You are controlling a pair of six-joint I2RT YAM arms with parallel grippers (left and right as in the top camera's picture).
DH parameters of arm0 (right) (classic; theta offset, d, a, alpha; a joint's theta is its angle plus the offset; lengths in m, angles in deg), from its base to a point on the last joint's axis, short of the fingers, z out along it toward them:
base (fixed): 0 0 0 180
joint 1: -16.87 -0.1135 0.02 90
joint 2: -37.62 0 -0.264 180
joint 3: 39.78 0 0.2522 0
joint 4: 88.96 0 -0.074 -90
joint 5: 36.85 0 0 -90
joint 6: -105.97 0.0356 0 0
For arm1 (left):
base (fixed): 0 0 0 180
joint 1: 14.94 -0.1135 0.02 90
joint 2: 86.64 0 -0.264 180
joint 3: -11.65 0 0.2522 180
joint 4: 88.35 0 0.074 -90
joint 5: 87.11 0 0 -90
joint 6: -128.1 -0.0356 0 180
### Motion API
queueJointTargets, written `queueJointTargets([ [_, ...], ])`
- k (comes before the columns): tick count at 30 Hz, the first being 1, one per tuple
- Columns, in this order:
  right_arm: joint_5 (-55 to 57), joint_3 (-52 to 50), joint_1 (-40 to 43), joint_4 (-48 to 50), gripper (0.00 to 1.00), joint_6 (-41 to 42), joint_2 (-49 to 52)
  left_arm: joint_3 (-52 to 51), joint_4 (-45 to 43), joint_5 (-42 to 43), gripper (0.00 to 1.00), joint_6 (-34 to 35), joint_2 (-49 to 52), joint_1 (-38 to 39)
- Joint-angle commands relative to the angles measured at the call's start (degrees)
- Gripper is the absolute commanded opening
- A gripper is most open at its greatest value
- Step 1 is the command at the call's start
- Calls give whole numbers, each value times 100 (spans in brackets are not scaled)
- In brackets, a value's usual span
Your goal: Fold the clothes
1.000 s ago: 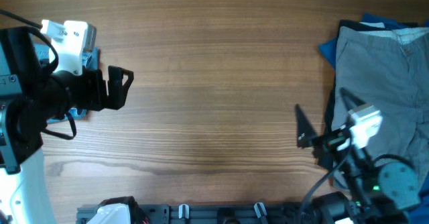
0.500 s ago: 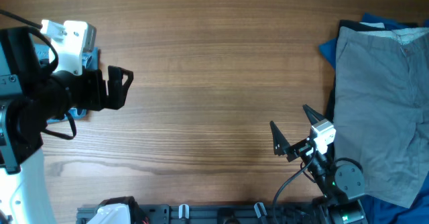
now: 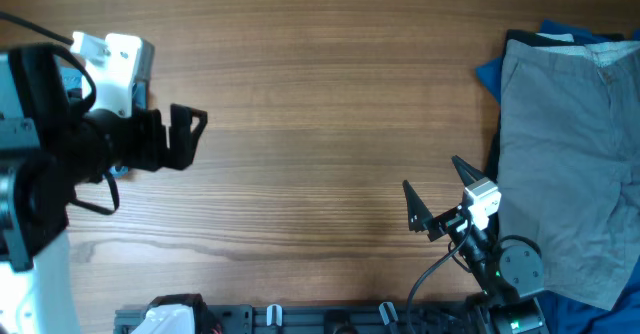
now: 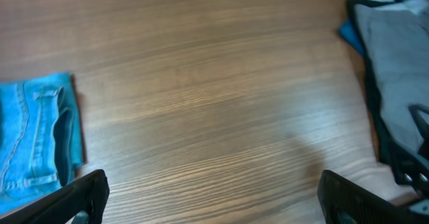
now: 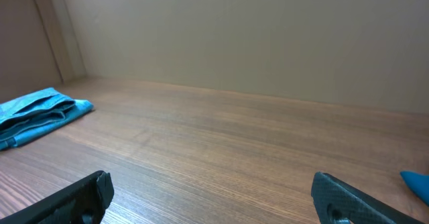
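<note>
The folded light-blue jeans (image 4: pixel 33 140) are lying flat at the left edge of the table (image 3: pixel 320 94), approx. halfway along it. In the left wrist view a stitched seam is showing on top. In the overhead view they are mostly hidden under the left arm, only small blue bits are peeking out.

The left gripper (image 3: pixel 192 136) is hovering high above the table, off the side of the jeans toward the table centre, w/ its claw spread wide & nothing in it. The right gripper (image 3: pixel 435 189) is hanging near the front edge, toward the right corner, claw also wide apart & holding nothing.

At the right edge a grey garment (image 3: pixel 570 154) is lying spread out, on top of a blue cloth (image 3: pixel 489 72) which is sticking out at its far-left corner. Both are well apart from the jeans.
</note>
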Motion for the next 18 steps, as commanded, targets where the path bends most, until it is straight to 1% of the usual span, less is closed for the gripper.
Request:
queueJointTargets([
  [1, 4, -7, 39, 24, 100, 85, -59, -20, -48, -566, 100, -282, -763, 540],
  [2, 4, -7, 39, 24, 100, 85, -59, -31, -42, -713, 100, -284, -1102, 627],
  [4, 4, -7, 39, 24, 100, 87, -59, -282, -459, -723, 100, -284, -1749, 564],
  [6, 4, -7, 39, 24, 100, 85, -59, -1102, -1506, -717, 100, -264, -2549, 308],
  [9, 4, -7, 39, 22, 100, 87, -59, -2564, -2822, -632, 100, -258, -3499, -11],
  [11, 4, -7, 39, 24, 100, 85, -59, -3908, -3738, -387, 100, -258, -4210, -85],
  [12, 4, -7, 39, 24, 100, 87, -59, -4638, -4260, -122, 100, -258, -4568, -83],
  [14, 4, -7, 39, 24, 100, 85, -59, -5823, -5086, 214, 100, -258, -5132, -83],
  [15, 4, -7, 39, 24, 100, 87, -59, -6234, -5370, 260, 100, -258, -5333, -83],
  [16, 4, -7, 39, 24, 100, 85, -59, -6837, -5825, 282, 100, -256, -5622, -83],
  [18, 2, -7, 39, 24, 100, 87, -59, -7681, -6706, 555, 100, -256, -6085, -81],
])
